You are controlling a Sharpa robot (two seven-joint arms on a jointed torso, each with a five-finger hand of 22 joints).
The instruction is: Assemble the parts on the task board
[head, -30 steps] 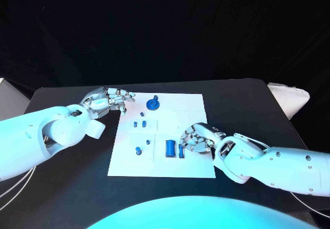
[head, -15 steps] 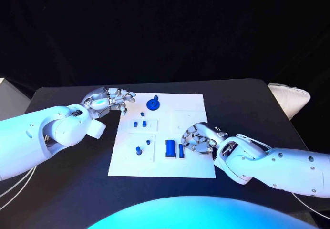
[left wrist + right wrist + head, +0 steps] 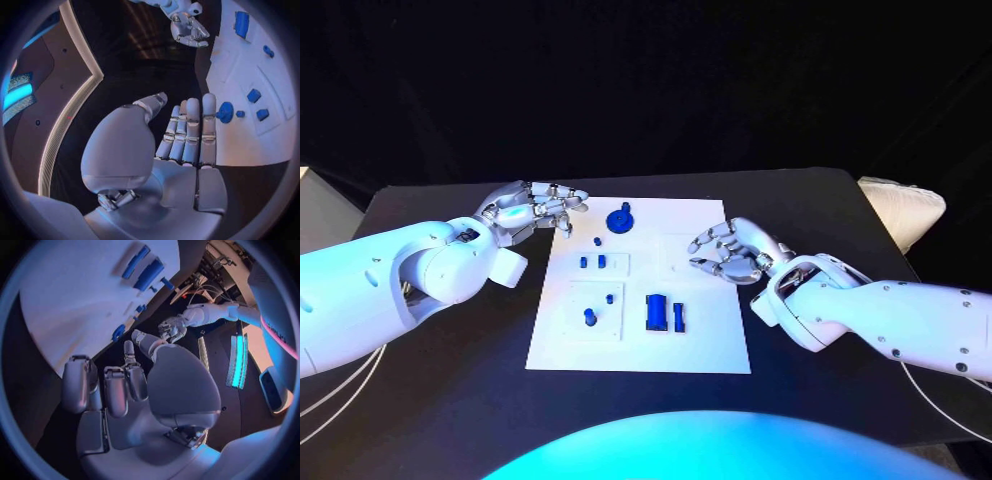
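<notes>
Board (image 3: 689,350): white rectangular plate, centre of frame, flat on the black worktop (image 3: 848,205). Blue parts on it. Round knobbed part (image 3: 620,217) near the board's upper edge. Small peg (image 3: 597,240) just below it. Two short pieces (image 3: 593,262) side by side in a shallow panel, left-centre. Lower down, a small peg (image 3: 609,297) and a rounded piece (image 3: 590,316). Two upright bars, wide (image 3: 656,312) and narrow (image 3: 679,317), side by side at lower centre.

Left hand (image 3: 535,211): upper left of frame, at the board's upper-left corner. Fingers straight and close together in the wrist view, holding nothing.

Right hand (image 3: 728,251): over the board's right edge, right of centre. Fingers curled inward; nothing seen in them.

Board's bottom edge and right-hand strip bare. Open worktop below the board and to its upper right.

Surround dark. Pale padded object (image 3: 906,205) at the worktop's right edge.
</notes>
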